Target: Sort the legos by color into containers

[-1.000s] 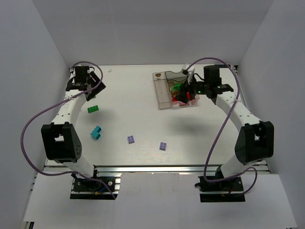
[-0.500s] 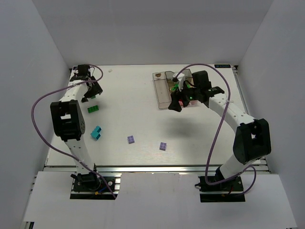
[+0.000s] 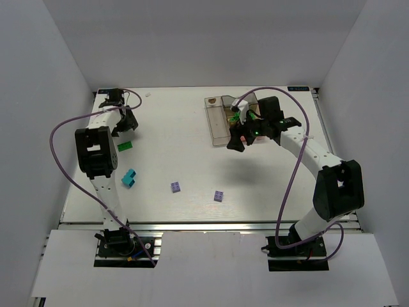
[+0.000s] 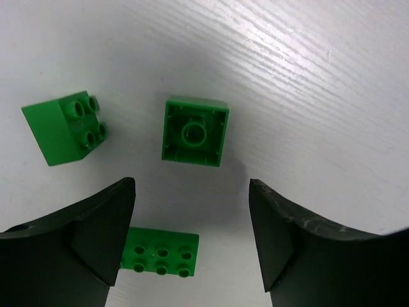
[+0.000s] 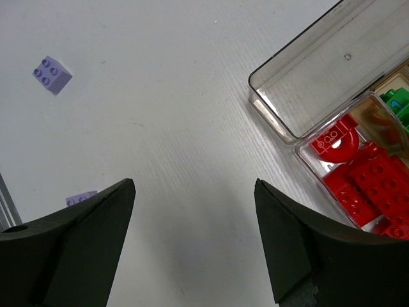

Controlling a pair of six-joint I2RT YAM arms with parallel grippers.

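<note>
**Left wrist view: both pairs of jaws stand apart, nothing held**

Left wrist view shows the left gripper (image 4: 192, 195) with its jaws spread wide over the white table (image 4: 332, 77) and nothing between them. At 12 o'clock from the gap lies an upturned green brick (image 4: 195, 131), hollow side up. A studded green brick (image 4: 64, 125) sits at 10 o'clock, apart from it. At 7 o'clock a flat green plate (image 4: 161, 253) lies partly behind the left finger.

The right gripper (image 5: 193, 192) is likewise spread, with bare table between its fingers. At 2 o'clock is the corner of the containers (image 5: 275, 118). A shorter bin of red bricks lies nearest the jaws, and behind it is the long compartment. A green piece (image 5: 397, 102) shows at the frame's 3 o'clock edge. One lilac brick (image 5: 51, 73) rests at 10 o'clock, and a second lilac brick (image 5: 80, 199) peeks out at 9 o'clock beside the left finger.

From above, the left gripper hangs at the table's 10 o'clock, the right gripper at 1 o'clock by the block's near edge. Teal bricks (image 3: 130, 178) lie at 8 o'clock.
</note>
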